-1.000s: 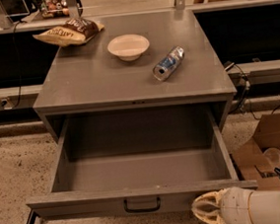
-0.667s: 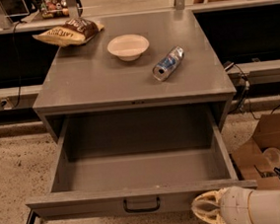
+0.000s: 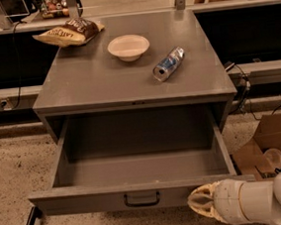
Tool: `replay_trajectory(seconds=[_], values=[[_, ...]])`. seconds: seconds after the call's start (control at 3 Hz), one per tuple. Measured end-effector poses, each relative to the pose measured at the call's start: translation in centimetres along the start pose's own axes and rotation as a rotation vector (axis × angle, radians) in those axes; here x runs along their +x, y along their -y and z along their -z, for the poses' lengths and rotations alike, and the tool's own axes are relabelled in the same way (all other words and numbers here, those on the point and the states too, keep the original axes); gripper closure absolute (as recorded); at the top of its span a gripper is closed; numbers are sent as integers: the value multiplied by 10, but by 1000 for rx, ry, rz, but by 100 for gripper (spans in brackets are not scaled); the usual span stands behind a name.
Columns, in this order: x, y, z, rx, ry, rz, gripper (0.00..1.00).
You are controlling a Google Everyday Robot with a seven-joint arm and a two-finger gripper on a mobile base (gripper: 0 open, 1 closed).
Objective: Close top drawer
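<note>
The top drawer (image 3: 84,202) stands pulled fully out of the grey cabinet (image 3: 49,124), toward 6 o'clock in the camera view. Its inside shows only bare grey metal. A small dark handle (image 3: 141,199) sits at the centre of its front panel.

The pincer (image 3: 203,203) is at 5 o'clock in the view, low against the drawer's front panel and just to the 3 o'clock side of the handle. Its cream tip points toward 9 o'clock, and it looks to touch or nearly touch the panel's lower edge. The pincer is together. The white arm (image 3: 268,201) behind it runs off the frame at the 4 o'clock corner.

Three things lie on the tabletop (image 3: 93,84). A chip bag (image 3: 68,33) lies at its 11 o'clock corner. A pale bowl (image 3: 129,47) stands upright at 12 o'clock from the tabletop's centre. A can (image 3: 168,64) lies on its side at 4 o'clock, near the bowl but apart from it.

On the speckled floor (image 3: 16,161) at 3 o'clock from the drawer stands an open cardboard box (image 3: 272,134), with a clear cup (image 3: 273,159) just beside its flap.
</note>
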State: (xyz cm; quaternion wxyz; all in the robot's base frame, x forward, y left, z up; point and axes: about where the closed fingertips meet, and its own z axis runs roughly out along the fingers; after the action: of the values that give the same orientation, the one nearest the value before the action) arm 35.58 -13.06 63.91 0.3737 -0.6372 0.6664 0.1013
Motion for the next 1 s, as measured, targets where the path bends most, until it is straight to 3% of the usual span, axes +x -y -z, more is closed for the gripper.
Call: replay_trajectory(seconds=[0.67, 1.0], values=[[13, 58, -3, 111, -22, 1, 100], [22, 95, -23, 145, -26, 21, 100]])
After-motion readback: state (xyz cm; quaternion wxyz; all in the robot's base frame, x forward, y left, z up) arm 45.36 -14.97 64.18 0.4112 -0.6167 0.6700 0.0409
